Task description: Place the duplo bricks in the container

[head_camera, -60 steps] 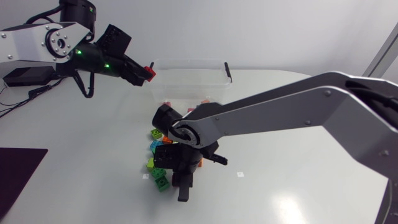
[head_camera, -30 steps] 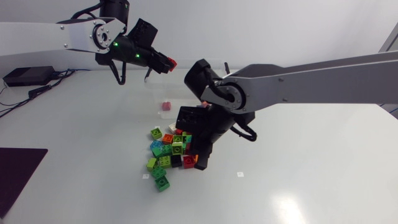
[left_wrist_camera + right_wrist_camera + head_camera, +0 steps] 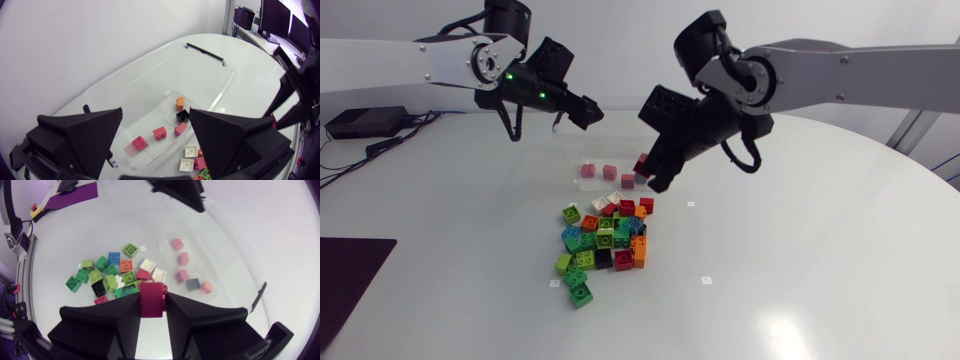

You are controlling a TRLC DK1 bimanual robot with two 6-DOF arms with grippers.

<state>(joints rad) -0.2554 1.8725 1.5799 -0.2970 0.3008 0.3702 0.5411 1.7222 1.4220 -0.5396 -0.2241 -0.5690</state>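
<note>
From the head view, our left fingers (image 3: 585, 111) hang over the clear container (image 3: 602, 146) at the far side of the desk (image 3: 800, 260). Our right fingers (image 3: 658, 176) are at its near edge, beyond the heap of loose duplo bricks (image 3: 605, 240). In the left wrist view, the left fingers stand spread with nothing between them, above five stored bricks (image 3: 159, 132) in the container. In the right wrist view, the right fingers pinch a dark red brick (image 3: 151, 299) from both sides.
</note>
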